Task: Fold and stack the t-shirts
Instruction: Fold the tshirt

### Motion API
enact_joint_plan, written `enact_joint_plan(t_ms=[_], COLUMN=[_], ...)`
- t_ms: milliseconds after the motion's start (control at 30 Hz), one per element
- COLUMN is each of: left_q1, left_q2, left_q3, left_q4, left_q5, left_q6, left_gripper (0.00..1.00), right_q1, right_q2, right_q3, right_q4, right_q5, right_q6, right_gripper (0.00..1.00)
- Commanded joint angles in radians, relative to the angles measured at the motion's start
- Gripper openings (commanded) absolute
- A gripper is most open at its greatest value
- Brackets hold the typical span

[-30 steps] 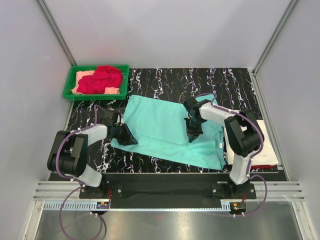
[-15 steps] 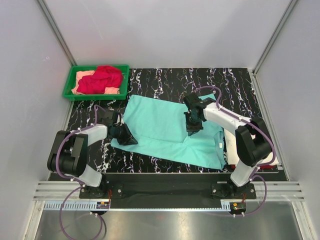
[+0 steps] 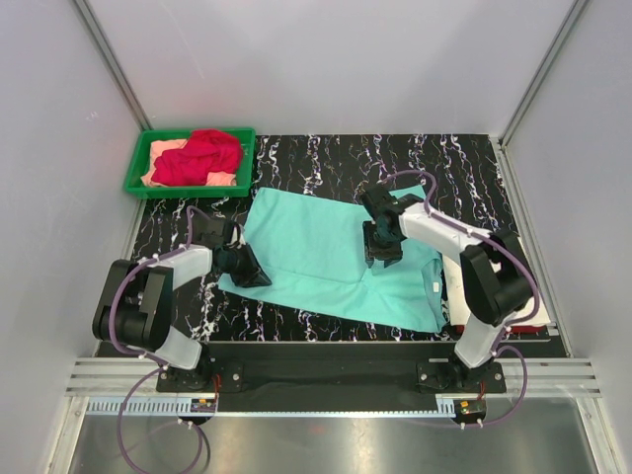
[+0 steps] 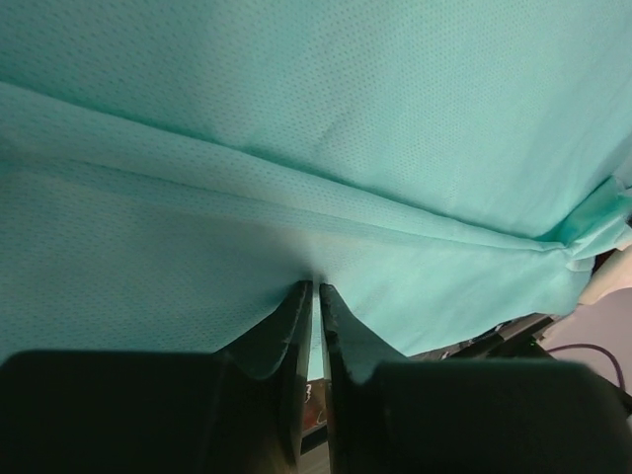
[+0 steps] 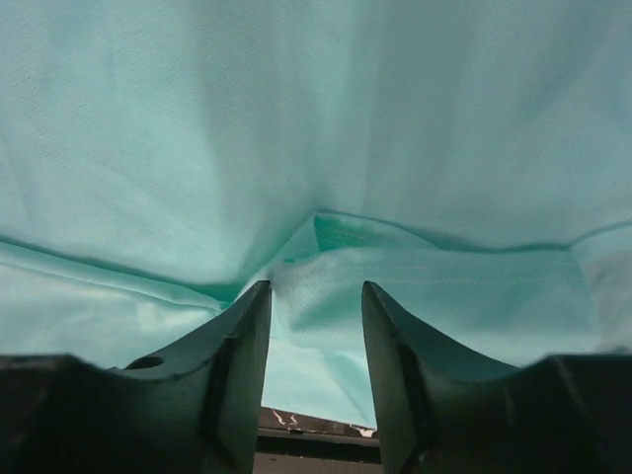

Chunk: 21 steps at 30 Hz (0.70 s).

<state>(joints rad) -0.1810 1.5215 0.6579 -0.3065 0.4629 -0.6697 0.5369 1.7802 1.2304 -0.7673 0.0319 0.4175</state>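
Tabletop (image 3: pixel 454 168) of black marble, grey-walled, bears mint-teal t-shirt (image 3: pixel 316 247); left pincer (image 4: pixel 316 289) pinches it, right pincer (image 5: pixel 316 288) gapes.

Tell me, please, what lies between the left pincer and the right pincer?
Only the mint-teal t-shirt, spread on the table, from the left pincer at its left edge to the right pincer; the top external view shows this.

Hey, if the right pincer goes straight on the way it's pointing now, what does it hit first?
The mint-teal t-shirt. The right pincer points down at it with its fingers apart, and a raised hemmed fold lies just past the tips. Depth is hard to judge, but the cloth looks very close.
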Motion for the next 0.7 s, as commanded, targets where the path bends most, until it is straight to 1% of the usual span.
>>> enact_joint_plan(t_ms=[0, 67, 167, 200, 233, 267, 300, 333, 400, 433, 500, 533, 667], left_q1=[-0.023, -0.046, -0.087, -0.097, -0.121, -0.132, -0.141, -0.159, -0.179, -0.202, -0.228, -0.253, -0.327], left_q2=[-0.067, -0.128, -0.182, -0.185, -0.185, -0.173, -0.166, -0.156, -0.132, -0.126, -0.115, -0.115, -0.09], left_q3=[0.035, 0.075, 0.123, 0.134, 0.141, 0.153, 0.157, 0.158, 0.158, 0.158, 0.16, 0.16, 0.172], left_q4=[-0.107, -0.164, -0.197, -0.192, -0.181, -0.174, -0.165, -0.139, -0.112, -0.089, -0.06, -0.021, 0.069], left_q5=[-0.085, -0.127, -0.147, -0.136, -0.115, -0.107, -0.096, -0.064, -0.038, -0.014, 0.016, 0.055, 0.118], left_q6=[0.064, 0.087, 0.125, 0.134, 0.148, 0.148, 0.147, 0.142, 0.131, 0.128, 0.124, 0.121, 0.107], left_gripper=[0.16, 0.17, 0.22, 0.23, 0.24, 0.25, 0.25, 0.26, 0.26, 0.27, 0.28, 0.29, 0.37], right_q1=[0.005, -0.012, -0.054, -0.099, -0.124, -0.153, -0.217, -0.239, -0.294, -0.308, -0.325, -0.343, -0.38], right_q2=[-0.148, -0.197, -0.238, -0.254, -0.287, -0.3, -0.309, -0.311, -0.305, -0.286, -0.263, -0.239, -0.186], right_q3=[0.021, 0.009, -0.052, -0.078, -0.104, -0.147, -0.161, -0.172, -0.189, -0.189, -0.19, -0.189, -0.195], right_q4=[-0.079, -0.115, -0.139, -0.118, -0.101, -0.081, -0.054, -0.043, -0.012, -0.004, 0.02, 0.025, 0.066], right_q5=[0.108, 0.125, 0.092, 0.077, 0.035, -0.005, -0.065, -0.082, -0.107, -0.142, -0.159, -0.171, -0.251], right_q6=[0.009, 0.023, 0.047, 0.038, 0.035, 0.017, 0.006, -0.002, -0.042, -0.054, -0.075, -0.078, -0.083], right_gripper=[0.53, 0.52, 0.52, 0.56, 0.62, 0.64, 0.69, 0.7, 0.75, 0.75, 0.77, 0.77, 0.77])
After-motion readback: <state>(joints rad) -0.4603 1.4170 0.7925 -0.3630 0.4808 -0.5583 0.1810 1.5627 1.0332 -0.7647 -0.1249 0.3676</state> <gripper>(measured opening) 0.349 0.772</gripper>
